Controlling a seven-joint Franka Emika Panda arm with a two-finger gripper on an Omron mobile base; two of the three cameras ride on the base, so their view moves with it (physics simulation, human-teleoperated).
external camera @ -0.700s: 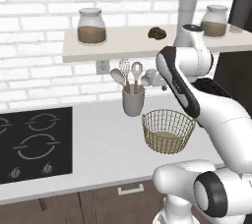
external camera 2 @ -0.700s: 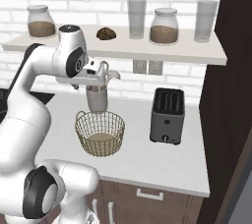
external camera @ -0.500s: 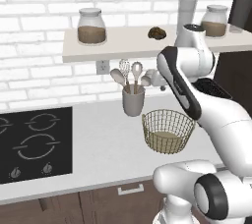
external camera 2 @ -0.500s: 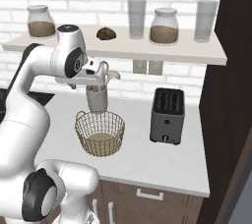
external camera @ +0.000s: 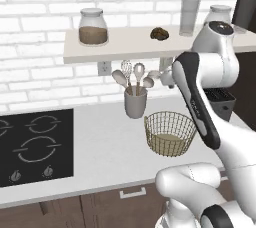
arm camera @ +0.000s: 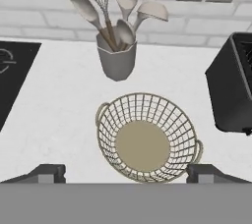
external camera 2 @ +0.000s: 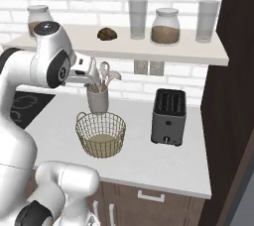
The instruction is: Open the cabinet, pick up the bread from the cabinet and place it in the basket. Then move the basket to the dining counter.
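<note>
Hovering over the empty basket (arm camera: 145, 139), the gripper (arm camera: 126, 173) was held wide and empty; the bread (external camera: 159, 33) sat on the shelf (external camera: 125, 49) above, best reached by lifting clear of the utensil cup (external camera: 135, 103).

In the left base view, the robot's white arm hides most of the toaster (external camera: 220, 103) and part of the far-right glass jar (external camera: 219, 13). In the hand view, the toaster (arm camera: 231, 90) is cut by the right edge and the hob (arm camera: 11, 70) by the left.
</note>
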